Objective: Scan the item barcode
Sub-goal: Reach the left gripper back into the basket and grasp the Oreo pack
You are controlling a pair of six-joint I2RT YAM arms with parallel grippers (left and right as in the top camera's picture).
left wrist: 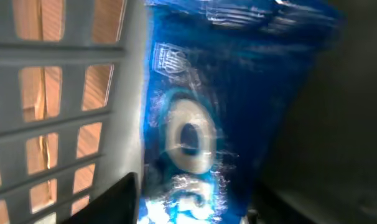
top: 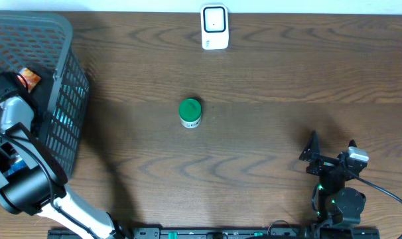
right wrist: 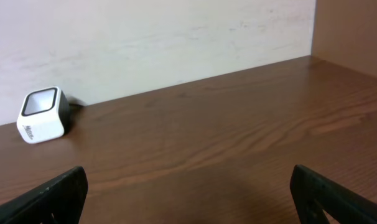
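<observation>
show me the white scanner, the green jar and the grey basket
white box-shaped barcode scanner (top: 214, 28), overhead view, its top face
small green-lidded jar (top: 190, 109), overhead view, its lid
grey plastic mesh basket (top: 71, 99), overhead view, its side wall

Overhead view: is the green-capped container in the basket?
No, the green-capped container stands on the table, apart from the basket.

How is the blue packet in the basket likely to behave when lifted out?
The blue packet is probably floppy: its film is wrinkled, so it may sag or fold under a pinch. Its glossy surface suggests it could slip. It looks like a thin bag, so likely light; being close to the basket wall, it might snag on the mesh.
</observation>
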